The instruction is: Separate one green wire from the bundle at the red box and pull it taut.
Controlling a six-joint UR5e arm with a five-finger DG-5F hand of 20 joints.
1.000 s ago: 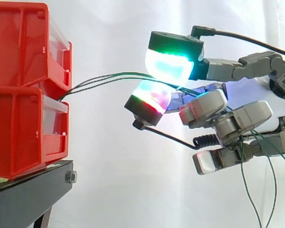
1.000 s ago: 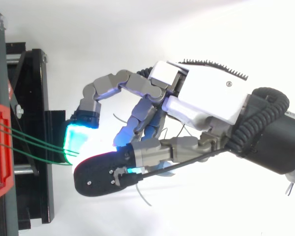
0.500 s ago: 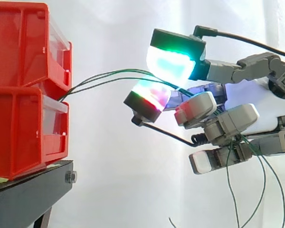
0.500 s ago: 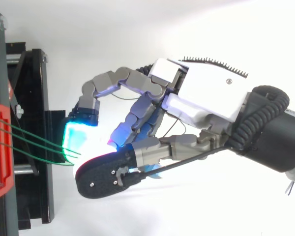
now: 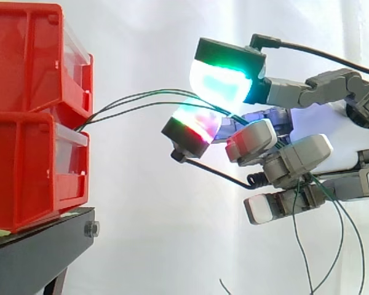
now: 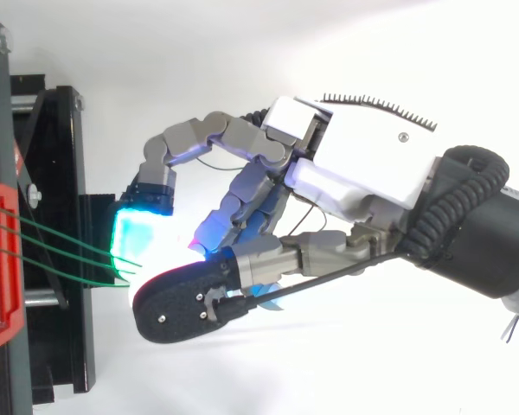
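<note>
hand [image 6: 363, 173] pinching green wires [image 5: 141, 94], red bins [image 5: 24, 80]

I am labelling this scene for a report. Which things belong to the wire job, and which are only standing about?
Belong to the job: green wires, stacked red bins they come out of, hand closed on the wires.

Only standing about: black stand under the bins, white curtain behind.

I had the hand [image 6: 363, 173] reaching in level from the right, palm turned sideways. Its thumb reached forward on top, cyan-green pad [image 5: 218, 83] set over a finger's red-white pad [image 5: 194, 126], nipping the green wires [image 5: 141, 98] between them. The other fingers were curled in under the palm.
</note>
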